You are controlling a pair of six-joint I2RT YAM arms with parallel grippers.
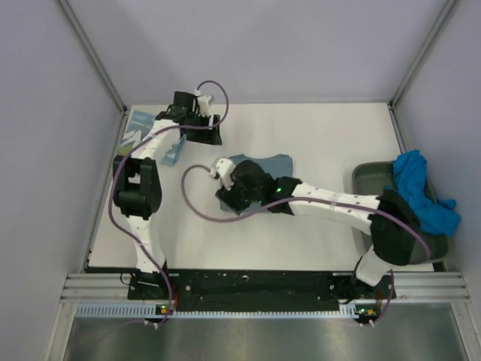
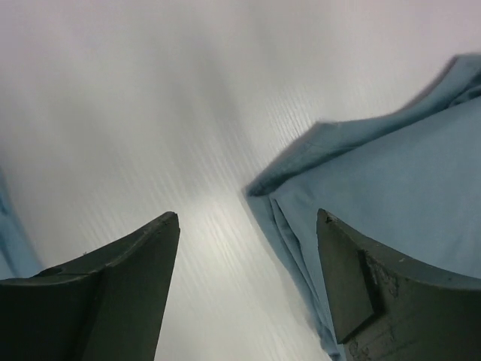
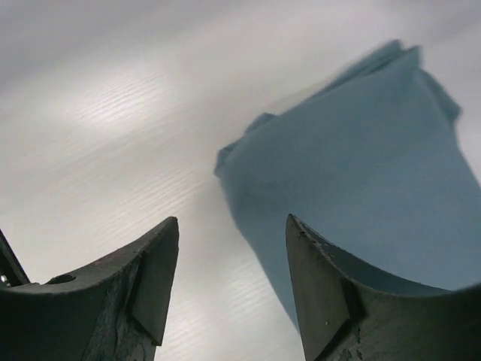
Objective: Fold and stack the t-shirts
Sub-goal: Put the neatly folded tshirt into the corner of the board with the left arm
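While the plain slate-teal cloth t-shirt (image 1: 267,162) lies folded at the middle of the white tabletop (image 1: 323,135), the bright blue t-shirt (image 1: 421,192) lies crumpled on the dark grey-green tray (image 1: 370,180) and no stack shows, so much seems left; the left jaws and the right jaws both stand spread, holding nothing. The teal white-lettered t-shirt (image 1: 139,126) at far left is partly hidden by the left arm (image 1: 139,188); its fold I cannot tell.

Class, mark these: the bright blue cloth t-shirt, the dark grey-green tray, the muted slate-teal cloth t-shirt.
Bright blue cloth t-shirt (image 1: 417,184): top view, crumpled middle.
Dark grey-green tray (image 1: 370,179): top view, bare floor.
Muted slate-teal cloth t-shirt (image 1: 270,163): top view, far part.
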